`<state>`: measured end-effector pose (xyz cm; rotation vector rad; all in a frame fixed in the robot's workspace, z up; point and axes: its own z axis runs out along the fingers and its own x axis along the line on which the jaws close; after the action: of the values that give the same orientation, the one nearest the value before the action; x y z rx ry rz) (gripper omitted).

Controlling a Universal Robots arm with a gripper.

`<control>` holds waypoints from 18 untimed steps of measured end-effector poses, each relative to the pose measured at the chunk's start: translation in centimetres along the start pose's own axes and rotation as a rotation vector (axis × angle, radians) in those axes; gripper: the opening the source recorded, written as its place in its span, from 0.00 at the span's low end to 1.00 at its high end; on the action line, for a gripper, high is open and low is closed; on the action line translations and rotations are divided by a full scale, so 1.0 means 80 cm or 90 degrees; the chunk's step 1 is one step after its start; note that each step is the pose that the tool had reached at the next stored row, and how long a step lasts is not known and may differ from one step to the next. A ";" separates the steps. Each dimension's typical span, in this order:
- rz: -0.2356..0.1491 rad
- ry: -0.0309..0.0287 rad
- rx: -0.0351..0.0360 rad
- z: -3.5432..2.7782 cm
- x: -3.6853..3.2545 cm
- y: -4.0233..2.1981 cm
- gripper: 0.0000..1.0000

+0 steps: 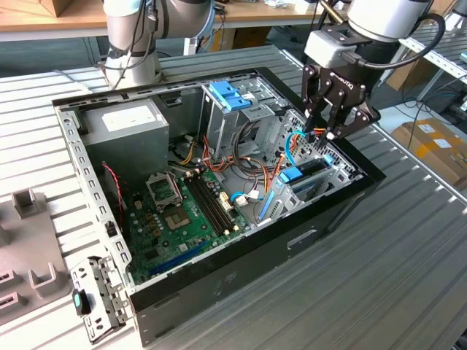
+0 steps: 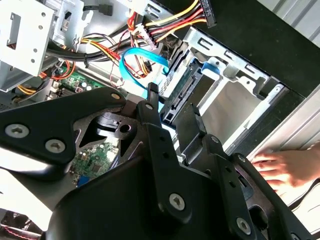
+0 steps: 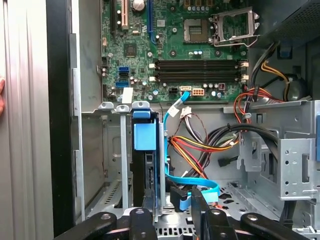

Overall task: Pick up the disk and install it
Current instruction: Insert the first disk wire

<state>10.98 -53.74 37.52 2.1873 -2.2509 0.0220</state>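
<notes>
Quick count from up here: one open computer case (image 1: pixel 219 292) on the desk (image 1: pixel 408 255). Inside it, one motherboard (image 1: pixel 175 226), one grey power supply box (image 1: pixel 128 120), one blue-topped metal cage (image 1: pixel 228 98), one disk (image 3: pixel 141 172). One person's hand (image 2: pixel 280 167) beside the case's edge.

My claw (image 3: pixel 172 222) hangs over the open case, its two black fingers (image 3: pixel 142 220) apart and a blue flat cable (image 3: pixel 200 184) running between them. Just beside one finger the disk (image 3: pixel 145 175) stands on edge in the metal drive bay (image 3: pixel 123 160), a blue tab (image 3: pixel 145 136) on its end. Beyond lie yellow, red and orange wires (image 3: pixel 200 146) and the green motherboard (image 3: pixel 175 30).
</notes>
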 end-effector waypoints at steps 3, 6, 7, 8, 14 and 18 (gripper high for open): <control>0.000 0.0000 0.0000 0.0002 0.0000 -0.0001 0.42; 0.000 0.0000 0.0000 0.0002 0.0000 -0.0001 0.42; 0.000 0.0000 0.0000 0.0003 0.0000 -0.0001 0.42; 0.000 0.0000 0.0000 0.0002 0.0000 -0.0001 0.42; 0.000 0.0000 0.0000 0.0002 0.0000 -0.0001 0.27; 0.000 0.0000 0.0000 0.0003 0.0000 -0.0001 0.20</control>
<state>10.99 -53.74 37.50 2.1874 -2.2507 0.0221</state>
